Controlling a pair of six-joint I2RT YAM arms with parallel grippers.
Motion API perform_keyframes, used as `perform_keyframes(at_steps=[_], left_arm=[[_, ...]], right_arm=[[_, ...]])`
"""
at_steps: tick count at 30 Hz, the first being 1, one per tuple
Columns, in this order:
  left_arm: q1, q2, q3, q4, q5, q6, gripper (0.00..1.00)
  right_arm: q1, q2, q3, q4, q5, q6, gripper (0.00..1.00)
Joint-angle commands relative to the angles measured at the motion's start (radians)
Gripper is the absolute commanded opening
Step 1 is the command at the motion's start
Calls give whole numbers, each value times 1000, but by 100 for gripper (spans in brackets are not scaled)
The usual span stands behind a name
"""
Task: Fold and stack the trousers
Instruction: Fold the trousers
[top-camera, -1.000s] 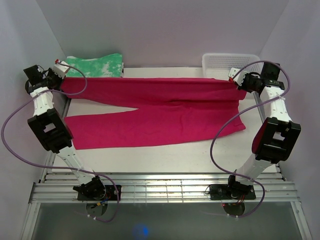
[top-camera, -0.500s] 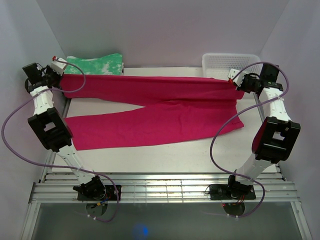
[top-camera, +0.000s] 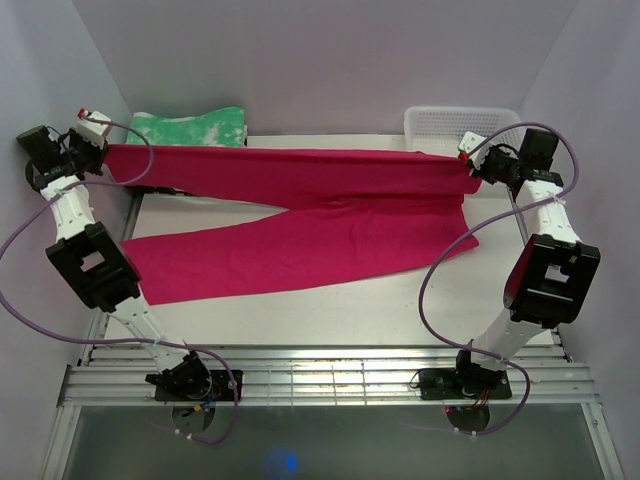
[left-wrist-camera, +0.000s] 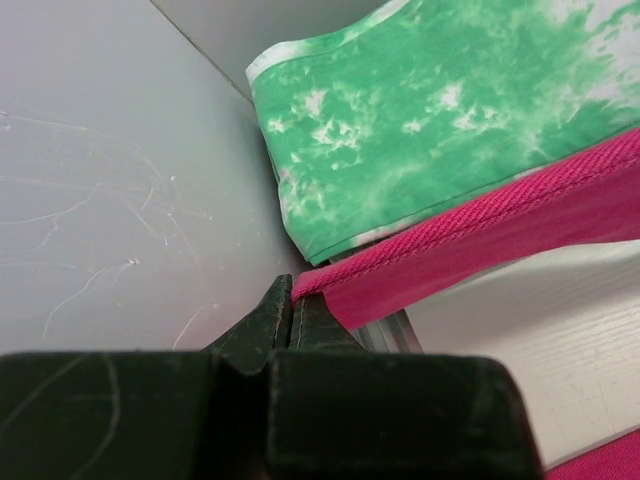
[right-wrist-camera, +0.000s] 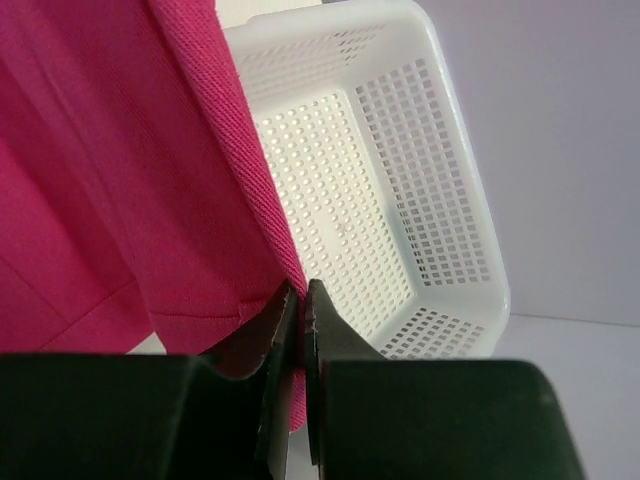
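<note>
The left claw (top-camera: 104, 147) and right claw (top-camera: 469, 159) clamp tight on the trousers (top-camera: 300, 222), stretched between them. A white basket (top-camera: 440, 118) sits by the right one.

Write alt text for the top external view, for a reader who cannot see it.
Magenta trousers are held stretched across the far side of a white table, one leg's hem pinched in the left arm's jaws, the waist corner in the right arm's; the other leg lies flat. A folded green-and-white cloth and a white basket sit at the back.
</note>
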Motion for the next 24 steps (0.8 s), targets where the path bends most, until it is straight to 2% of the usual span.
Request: perform_keyframes(at_steps=[1, 6, 10, 13, 19, 24], left_arm=[[114, -36, 92, 144, -251, -24, 0], [88, 57, 193, 215, -293, -109, 0], [58, 160, 369, 249, -371, -163, 0], [41, 196, 408, 339, -402, -187, 0], [36, 154, 353, 374, -385, -172, 0], [57, 45, 134, 425, -333, -154, 0]], right_arm=[[-133, -50, -6, 237, 281, 94, 8], [-136, -50, -48, 319, 320, 140, 8], [-133, -31, -56, 339, 340, 180, 8], [-133, -16, -51, 365, 364, 195, 8], [-165, -44, -109, 360, 334, 117, 8], [-203, -73, -178, 351, 262, 17, 8]])
